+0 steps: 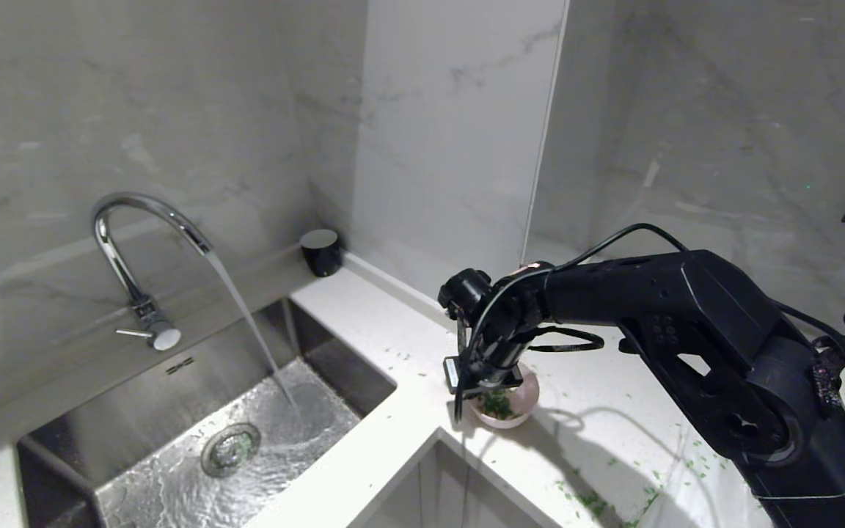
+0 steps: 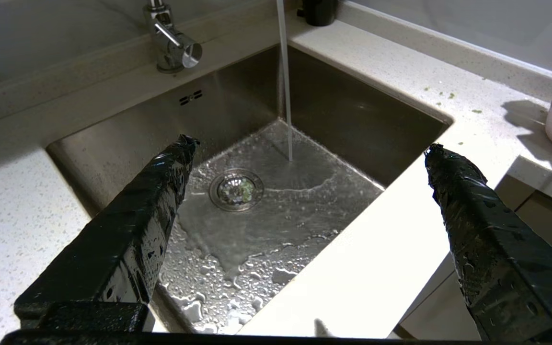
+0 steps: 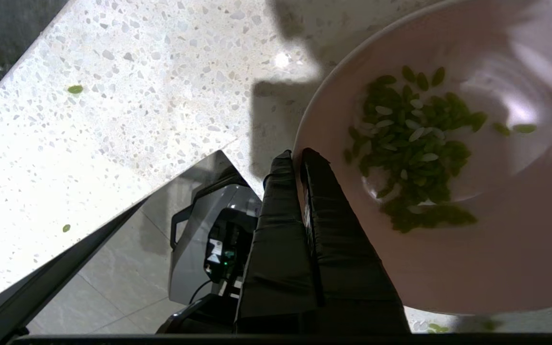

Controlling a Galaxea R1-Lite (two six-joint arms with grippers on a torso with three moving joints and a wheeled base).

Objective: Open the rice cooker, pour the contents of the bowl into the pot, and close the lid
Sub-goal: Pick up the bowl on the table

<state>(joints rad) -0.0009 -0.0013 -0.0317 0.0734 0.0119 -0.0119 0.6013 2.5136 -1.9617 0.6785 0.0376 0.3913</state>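
No readable text, labels, brands, numbers or signs on anything in view, in the head view or in either wrist view

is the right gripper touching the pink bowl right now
Touching. The right wrist view shows the right gripper with its two dark fingers closed together on the rim of the bowl, one finger inside and one outside, no gap visible.

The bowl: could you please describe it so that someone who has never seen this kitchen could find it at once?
Start at the steel sink with its running tap, then follow the white counter toward the inside corner. There sits the bowl, small, round and pale pink, with the right gripper shut on its rim. Unlike the dark cup by the wall, it holds green grains.
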